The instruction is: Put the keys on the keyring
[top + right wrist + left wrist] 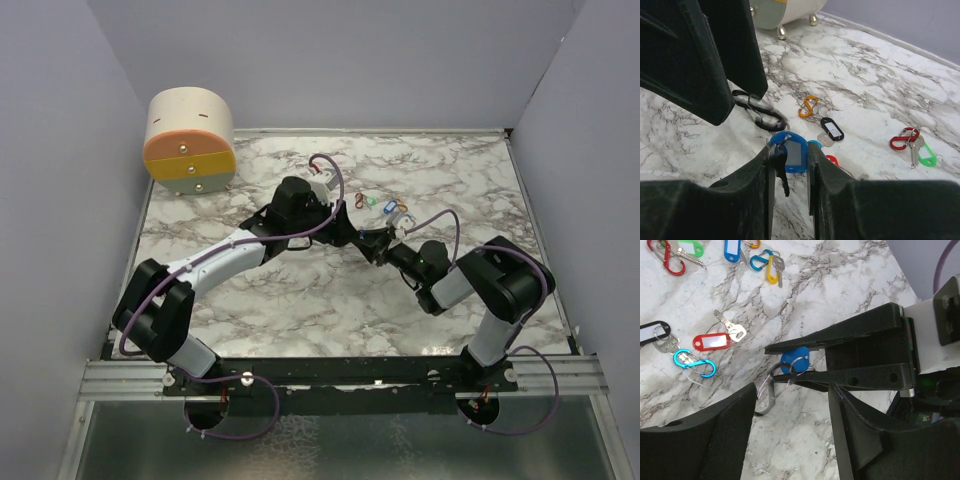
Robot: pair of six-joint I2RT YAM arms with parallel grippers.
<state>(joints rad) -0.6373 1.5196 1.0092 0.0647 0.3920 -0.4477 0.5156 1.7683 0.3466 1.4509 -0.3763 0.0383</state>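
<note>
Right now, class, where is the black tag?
In the right wrist view the black tag lies just right of centre, close beside the orange carabiner and well left of the red carabiner.

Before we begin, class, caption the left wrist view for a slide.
Right gripper clamps a blue tag with a silver clip attached; other tags and clips lie on the marble table.

The red key [831, 160] shows only a sliver, mostly hidden.
</note>
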